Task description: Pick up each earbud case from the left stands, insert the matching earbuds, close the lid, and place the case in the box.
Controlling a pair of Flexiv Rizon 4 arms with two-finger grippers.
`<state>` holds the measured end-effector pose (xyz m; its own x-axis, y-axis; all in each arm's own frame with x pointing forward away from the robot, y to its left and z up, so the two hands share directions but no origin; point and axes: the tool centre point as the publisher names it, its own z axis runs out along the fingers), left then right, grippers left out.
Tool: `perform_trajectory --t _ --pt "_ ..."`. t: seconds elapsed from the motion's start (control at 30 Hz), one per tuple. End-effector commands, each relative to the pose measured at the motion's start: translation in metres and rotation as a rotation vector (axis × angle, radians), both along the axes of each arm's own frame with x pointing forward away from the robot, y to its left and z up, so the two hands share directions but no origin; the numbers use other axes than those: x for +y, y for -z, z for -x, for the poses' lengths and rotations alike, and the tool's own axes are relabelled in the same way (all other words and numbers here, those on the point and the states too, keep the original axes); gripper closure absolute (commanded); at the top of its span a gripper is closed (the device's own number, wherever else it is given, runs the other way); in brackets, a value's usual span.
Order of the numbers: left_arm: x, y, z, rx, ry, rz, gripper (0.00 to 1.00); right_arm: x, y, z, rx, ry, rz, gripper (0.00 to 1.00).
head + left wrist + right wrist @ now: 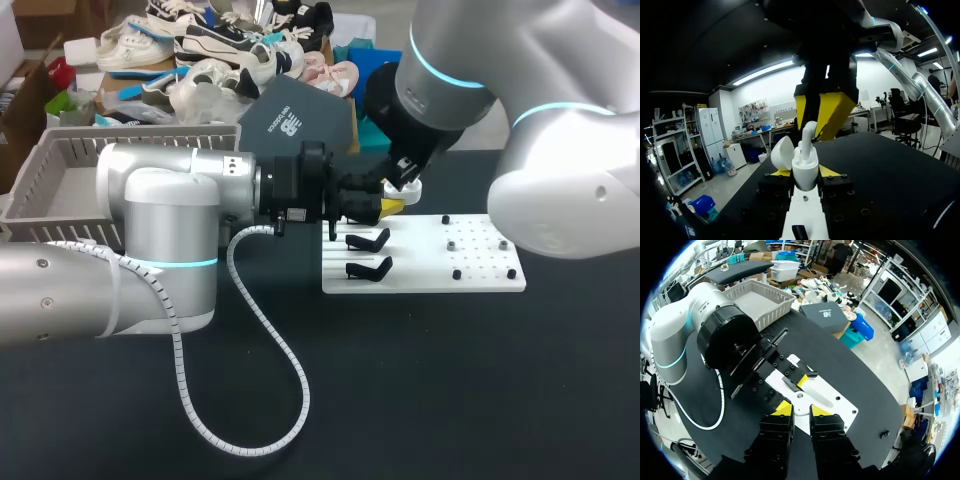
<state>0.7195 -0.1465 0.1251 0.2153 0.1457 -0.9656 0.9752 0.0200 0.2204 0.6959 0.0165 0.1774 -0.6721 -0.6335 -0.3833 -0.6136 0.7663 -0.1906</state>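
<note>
While the left gripper (805,171) has its fingers (829,171) clamped on the open case (804,165), mid-frame in the head view, the earbud (808,132) stands half-seated under the right gripper (815,119); its grip I cannot tell. Pressing straight down, gently, with the case steady, seems best.

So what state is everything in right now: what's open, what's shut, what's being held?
Earbud case: lid open, held upright.
Earbud: stem up, at the case's mouth, held from above.
Left gripper: shut on the earbud case.
Right gripper: shut on the earbud, right over the case.
Two black stands: no case on either.
</note>
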Motion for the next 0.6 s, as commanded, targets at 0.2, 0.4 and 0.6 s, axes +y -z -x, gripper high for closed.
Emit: perform_trajectory --t 0.2,0.4,0.6 --pt "0.0002 0.0004 0.0004 -0.001 -0.002 0.002 1.00 0.0054 -0.0001 -0.0038 0.000 -0.001 0.006 1.00" --pt "0.0002 0.0004 0.0004 -0.001 -0.002 0.002 1.00 0.0047 0.0037 -0.0068 0.011 0.008 0.008 1.00" --pt "0.0002 0.0004 0.0004 -0.001 -0.002 0.002 1.00 0.0061 0.0049 -0.0078 0.011 0.009 0.012 1.00"
